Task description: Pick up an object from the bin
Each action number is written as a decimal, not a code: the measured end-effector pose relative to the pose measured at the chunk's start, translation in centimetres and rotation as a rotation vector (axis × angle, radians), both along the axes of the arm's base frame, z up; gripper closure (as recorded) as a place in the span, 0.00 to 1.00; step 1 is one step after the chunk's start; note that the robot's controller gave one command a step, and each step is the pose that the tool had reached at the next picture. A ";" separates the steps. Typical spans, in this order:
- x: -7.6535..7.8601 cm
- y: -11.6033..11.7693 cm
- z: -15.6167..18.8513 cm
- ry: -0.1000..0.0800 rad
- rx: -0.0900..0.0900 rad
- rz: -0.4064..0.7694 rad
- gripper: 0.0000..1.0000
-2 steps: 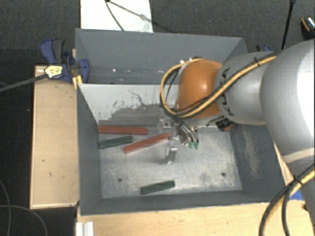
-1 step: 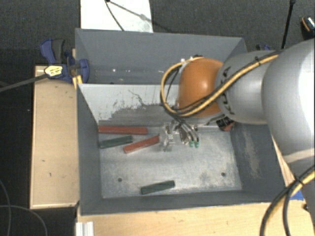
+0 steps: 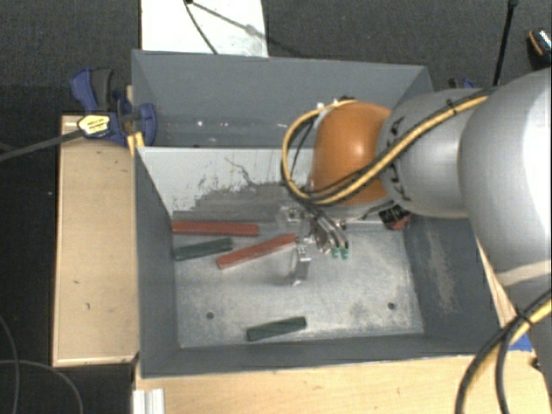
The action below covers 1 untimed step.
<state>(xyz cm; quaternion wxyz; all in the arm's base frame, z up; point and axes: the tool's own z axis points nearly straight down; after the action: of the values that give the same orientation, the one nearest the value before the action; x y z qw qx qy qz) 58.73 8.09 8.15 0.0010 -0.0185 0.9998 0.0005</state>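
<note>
**Your end effector [image 3: 301, 264] is low in the bin [image 3: 388, 304], at the right tip of the slanted red stick [image 3: 254, 253].**
You cannot tell whether it is released or clenched. Left of that stick lies a dark green stick [image 3: 203, 248], beyond it a level red stick [image 3: 216, 228], and well in front of it a second dark stick [image 3: 276, 329].

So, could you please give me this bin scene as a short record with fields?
container: grey metal bin
gripper: gripper low over the floor's middle
nearest thing: tilted red-brown bar, its right end beside the gripper
left of it: dark bar, with a level red-brown bar behind
near front wall: second dark bar, lying alone
held: cannot tell
</note>
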 end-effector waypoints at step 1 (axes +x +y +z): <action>-0.2 0.2 -1.1 0.005 -0.001 0.051 0.00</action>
<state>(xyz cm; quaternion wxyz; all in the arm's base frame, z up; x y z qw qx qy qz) 58.49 8.34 7.03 -0.0017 -0.0439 0.9990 0.0000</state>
